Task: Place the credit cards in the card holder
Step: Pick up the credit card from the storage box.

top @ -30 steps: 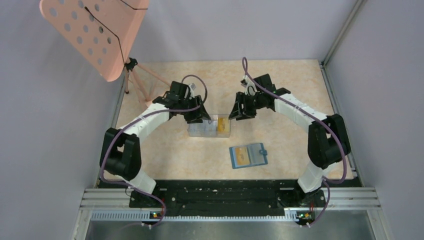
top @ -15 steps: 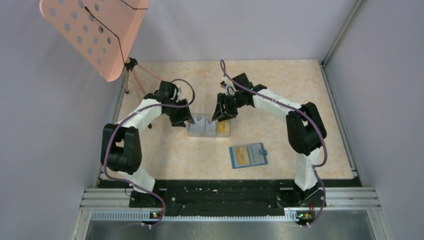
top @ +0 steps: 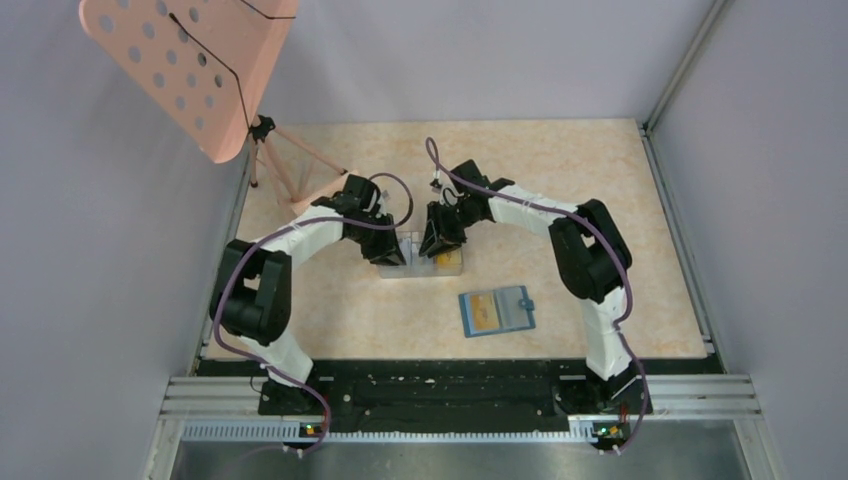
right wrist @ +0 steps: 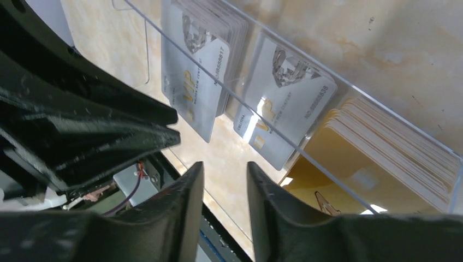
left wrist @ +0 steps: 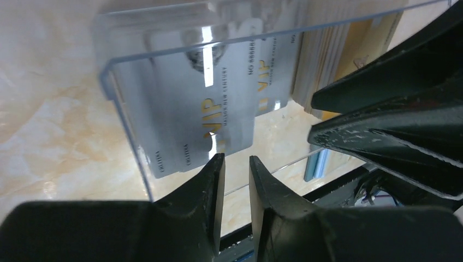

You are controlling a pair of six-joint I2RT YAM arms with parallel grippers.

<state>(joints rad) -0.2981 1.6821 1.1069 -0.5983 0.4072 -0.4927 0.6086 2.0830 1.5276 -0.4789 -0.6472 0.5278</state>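
- Presently both claws hang over the clear box (top: 445, 268). The left claw (left wrist: 235, 161) is released with a narrow gap; the right claw (right wrist: 225, 166) is released a little wider. Neither grasps anything.
- The holder (top: 510, 308) lies open on the desk (top: 580, 180), nearer the bases and well apart from both claws. One orange card (top: 483, 313) sits in it.
- You should steady the box with the left claw, pinch one card's top edge with the right, and lift straight up.
- Count: two claws, one box, one holder.
- Silver cards (right wrist: 194, 71) fill two compartments and gold cards (right wrist: 377, 153) a third. The number in each stack cannot be told.
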